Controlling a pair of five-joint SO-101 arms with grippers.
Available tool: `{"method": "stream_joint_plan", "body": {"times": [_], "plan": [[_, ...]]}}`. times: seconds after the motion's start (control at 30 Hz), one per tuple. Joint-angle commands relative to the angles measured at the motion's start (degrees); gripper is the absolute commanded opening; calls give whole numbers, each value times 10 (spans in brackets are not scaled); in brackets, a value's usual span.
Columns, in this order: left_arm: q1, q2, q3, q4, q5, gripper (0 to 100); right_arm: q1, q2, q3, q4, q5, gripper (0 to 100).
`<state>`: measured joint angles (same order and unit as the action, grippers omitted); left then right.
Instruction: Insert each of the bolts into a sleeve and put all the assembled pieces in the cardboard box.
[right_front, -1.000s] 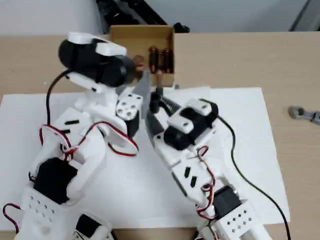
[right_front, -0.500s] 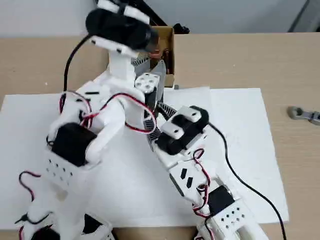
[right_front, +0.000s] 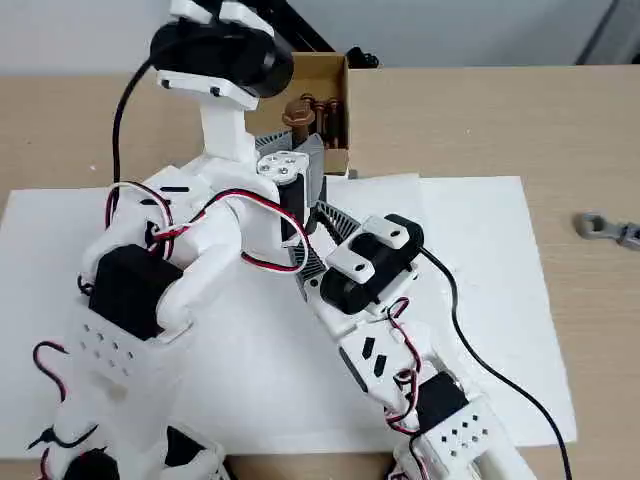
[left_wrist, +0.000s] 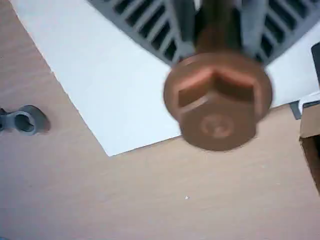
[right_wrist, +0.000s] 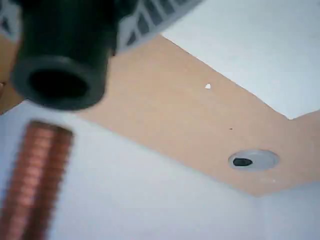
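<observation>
The left gripper's (left_wrist: 216, 25) fingers clamp the copper bolt (left_wrist: 218, 102) at the cardboard box's (right_front: 333, 70) near wall. The right gripper (right_wrist: 65, 12) holds the black sleeve (right_wrist: 60, 75) just short of the box. The threads sit beside the bore, not in line with it, so pushing now would likely jam or knock the bolt loose.
</observation>
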<state>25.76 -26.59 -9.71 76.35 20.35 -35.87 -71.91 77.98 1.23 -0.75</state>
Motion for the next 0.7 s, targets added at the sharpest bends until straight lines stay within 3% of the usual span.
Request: {"method": "stream_joint_plan", "body": {"times": [0.0, 0.27, 0.67], "plan": [[2, 0, -29, 1, 4, 6, 0, -16, -13, -14, -10, 4], [-1, -1, 0, -1, 2, 6, 0, -16, -13, -15, -10, 4], [-1, -91, 158, -119, -31, 5, 0, -16, -14, -13, -10, 4]]}}
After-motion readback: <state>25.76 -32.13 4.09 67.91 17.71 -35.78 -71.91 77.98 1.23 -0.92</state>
